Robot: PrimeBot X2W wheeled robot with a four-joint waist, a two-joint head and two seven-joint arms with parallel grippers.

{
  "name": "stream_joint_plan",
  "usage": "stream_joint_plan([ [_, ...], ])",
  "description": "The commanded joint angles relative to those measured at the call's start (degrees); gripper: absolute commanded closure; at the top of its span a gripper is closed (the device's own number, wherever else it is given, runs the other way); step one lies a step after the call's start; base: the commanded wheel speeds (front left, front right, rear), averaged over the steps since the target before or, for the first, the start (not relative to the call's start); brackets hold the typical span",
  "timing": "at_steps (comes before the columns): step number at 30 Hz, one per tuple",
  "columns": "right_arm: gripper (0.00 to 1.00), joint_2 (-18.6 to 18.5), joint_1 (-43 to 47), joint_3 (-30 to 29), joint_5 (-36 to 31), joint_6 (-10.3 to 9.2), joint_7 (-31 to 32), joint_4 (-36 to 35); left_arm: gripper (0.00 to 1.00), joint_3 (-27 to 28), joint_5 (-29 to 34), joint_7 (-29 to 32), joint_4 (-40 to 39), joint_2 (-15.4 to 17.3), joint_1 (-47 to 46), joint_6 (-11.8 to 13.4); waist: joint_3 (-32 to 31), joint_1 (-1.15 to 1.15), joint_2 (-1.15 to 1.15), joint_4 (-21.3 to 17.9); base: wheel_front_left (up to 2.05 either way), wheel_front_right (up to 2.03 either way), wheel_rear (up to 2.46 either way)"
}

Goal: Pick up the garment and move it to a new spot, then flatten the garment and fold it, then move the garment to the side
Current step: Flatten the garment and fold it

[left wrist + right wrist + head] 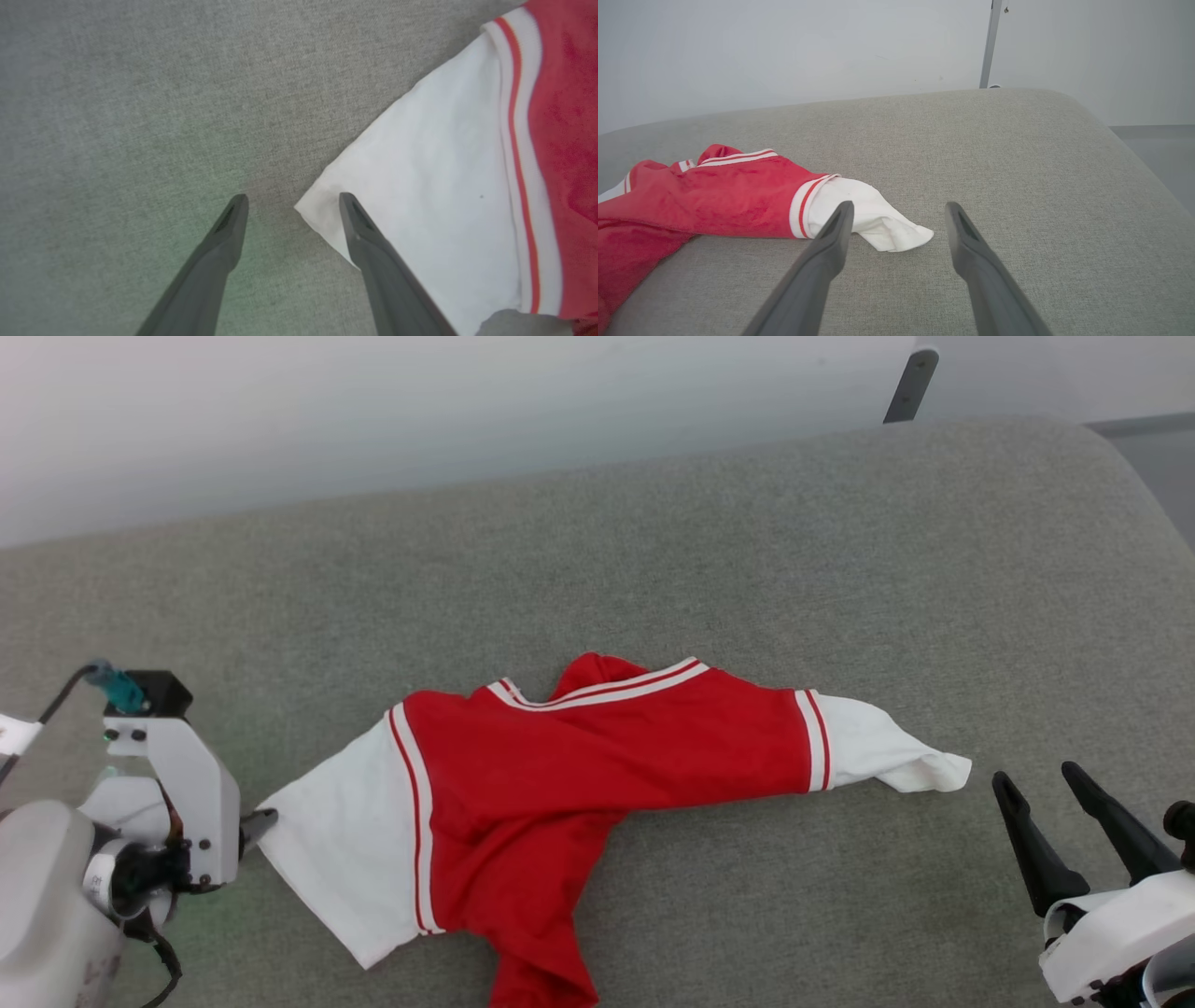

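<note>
Grey bench carries the garment; left tool, spread apart, brackets its white sleeve corner; right tool nearby, likewise apart.

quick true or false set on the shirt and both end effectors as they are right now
1. The red jersey T-shirt with white short sleeves lies neatly folded on the grey fabric surface. False: it is unfolded and rumpled, with its lower part twisted.
2. The left end effector is open at the corner of the near white sleeve. True.
3. The right end effector is shut on the other white sleeve. False: it is open, apart from that sleeve and holding nothing.
4. The striped neck trim lies on the shirt's far side, toward the wall. True.
</note>
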Motion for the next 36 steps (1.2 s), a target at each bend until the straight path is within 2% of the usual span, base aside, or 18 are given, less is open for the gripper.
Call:
stream_joint_plan([
  [1, 0.00, 0.0, -0.5, -0.3, -0.6, -0.05, 0.1, -0.3, 0.00, -0.4, -0.1, 0.4, 0.6, -0.3, -0.8, -0.4, 0.5, 0.00, 0.00, -0.1, 0.00, 0.00, 0.00],
  [11, 0.00, 0.1, -1.4, -1.1, -0.7, -0.05, 1.1, -1.0, 0.00, -2.6, -1.0, 1.9, 6.2, -2.6, -3.0, -1.2, 1.9, 0.00, 0.00, 0.5, 0.00, 0.00, 0.00],
  [12, 0.00, 0.1, -1.3, -1.0, -0.6, -0.05, 1.2, -1.1, 0.08, -2.6, -1.3, 2.2, 6.9, -3.0, -3.1, -1.2, 2.0, 0.00, 0.00, 0.5, 0.00, 0.00, 0.00],
  [13, 0.00, 0.1, -1.4, -1.0, -0.6, -0.05, 1.5, -1.1, 0.96, -2.7, -1.6, 2.8, 7.4, -3.5, -3.1, -1.3, 2.1, 0.00, 0.00, 0.6, 0.00, 0.00, 0.00],
  [14, 0.00, 0.1, -1.7, -1.0, -0.5, -0.05, 1.7, -1.1, 1.00, -2.9, -2.0, 3.4, 7.8, -3.8, -3.1, -1.3, 2.2, 0.00, 0.00, 0.7, 0.00, 0.00, 0.00],
  [19, 0.00, -0.1, -3.0, -1.3, 0.7, -0.05, 5.0, -1.6, 1.00, -3.5, -2.5, 2.9, 7.7, -4.3, -4.1, -1.6, 2.6, 0.00, 0.00, 1.2, 0.00, 0.00, 0.00],
  [23, 0.00, -2.3, -5.7, -1.1, 3.2, -0.05, 9.9, -0.4, 1.00, -3.8, -2.8, 2.4, 7.3, -4.8, -5.3, -1.7, 3.3, 0.00, 0.00, 1.8, 0.00, 0.00, 0.00],
  [31, 0.00, -6.1, -12.3, -0.4, 8.8, -0.04, 21.9, 6.4, 1.00, -4.9, -2.5, 1.2, 6.4, -6.1, -8.1, -1.9, 5.4, 0.00, 0.00, 3.5, 0.00, 0.00, 0.00],
  [36, 0.00, -6.2, -15.6, 0.7, 11.3, -0.04, 27.0, 11.7, 1.00, -5.7, -2.6, 0.8, 6.5, -6.8, -9.1, -1.9, 6.6, 0.00, 0.00, 4.4, 0.00, 0.00, 0.00],
])
